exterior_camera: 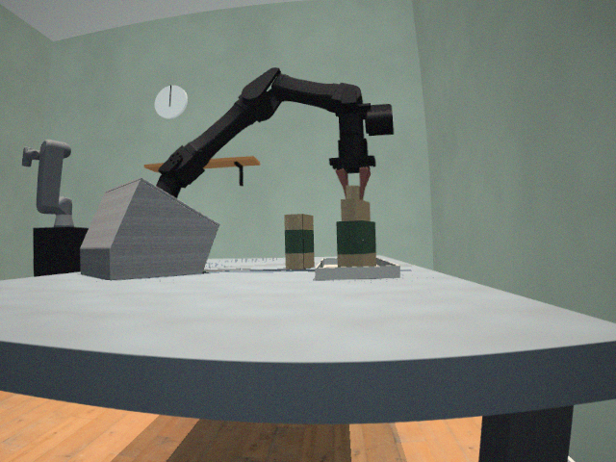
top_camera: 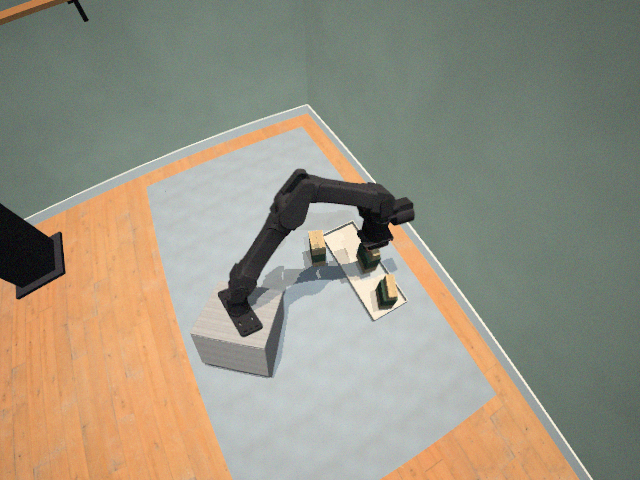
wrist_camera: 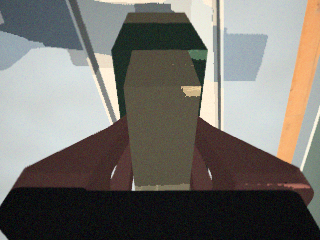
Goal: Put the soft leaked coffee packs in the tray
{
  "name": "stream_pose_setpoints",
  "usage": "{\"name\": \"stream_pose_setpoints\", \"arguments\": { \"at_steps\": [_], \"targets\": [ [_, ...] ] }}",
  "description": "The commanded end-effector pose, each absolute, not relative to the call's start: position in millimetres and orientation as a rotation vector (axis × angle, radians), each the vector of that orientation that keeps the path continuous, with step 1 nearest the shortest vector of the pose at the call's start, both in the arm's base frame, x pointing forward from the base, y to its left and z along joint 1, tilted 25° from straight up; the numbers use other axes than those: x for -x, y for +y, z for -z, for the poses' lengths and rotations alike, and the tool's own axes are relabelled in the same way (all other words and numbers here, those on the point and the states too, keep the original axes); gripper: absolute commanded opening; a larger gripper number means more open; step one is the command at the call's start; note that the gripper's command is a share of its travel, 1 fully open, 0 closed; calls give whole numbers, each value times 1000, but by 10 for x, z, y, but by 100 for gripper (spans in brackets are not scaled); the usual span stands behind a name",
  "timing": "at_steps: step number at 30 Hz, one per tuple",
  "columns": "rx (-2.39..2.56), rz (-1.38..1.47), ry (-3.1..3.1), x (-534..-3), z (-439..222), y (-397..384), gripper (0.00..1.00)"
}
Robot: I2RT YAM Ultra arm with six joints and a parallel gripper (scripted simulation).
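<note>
well, how far along is it?

past halfway, i'd judge. 1 coffee pack (top_camera: 386, 291) (exterior_camera: 356, 237) stands inside the tray (top_camera: 363, 298) (exterior_camera: 358, 272), at its near end, off the rim as far as i can see.

and the gripper (top_camera: 375, 243) (exterior_camera: 353, 191) (wrist_camera: 161, 119)?

it's pinching a 2nd pack (top_camera: 368, 256) (wrist_camera: 160, 135) by its upper part, over the middle of the tray. in the side view the near pack hides most of it, so i can't tell whether its bottom touches the tray floor.

what about the 3rd?

the last pack (top_camera: 316, 248) (exterior_camera: 298, 242) stands upright on the table (top_camera: 330, 372) (exterior_camera: 298, 318), just left of the tray and apart from it.

so what's left?

lower the pinched one if it isn't down, keep it inside the rim, then let go and back off. if that makes 2 soft packs, the one on the left should be the good one, and it only has to be standing where it started. softness doesn't show from here, so that's my guess from 2 packs being brought to the tray.
</note>
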State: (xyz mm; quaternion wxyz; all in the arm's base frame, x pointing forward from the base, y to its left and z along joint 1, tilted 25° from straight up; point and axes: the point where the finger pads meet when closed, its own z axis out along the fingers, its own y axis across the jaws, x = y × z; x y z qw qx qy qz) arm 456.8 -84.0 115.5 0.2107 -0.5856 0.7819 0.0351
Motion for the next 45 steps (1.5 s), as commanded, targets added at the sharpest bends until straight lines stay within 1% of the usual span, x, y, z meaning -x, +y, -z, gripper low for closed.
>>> {"name": "stream_pose_setpoints", "arguments": {
  "at_steps": [1,5,6,10,15,19,27,45],
  "targets": [
    [1618,-121,2186,-4572,-1030,-820,25],
    [1616,-120,2189,-4580,-993,-820,25],
    [1605,-72,2172,-4656,-1098,-872,25],
    [1623,-124,2181,-4619,-884,-745,25],
    [1609,-115,2194,-4641,-781,-780,25],
    [1614,-70,2156,-4714,-912,-724,25],
    [1602,-101,2182,-4666,-810,-761,25],
    [1605,-111,2186,-4647,-806,-755,25]
  ]
}}
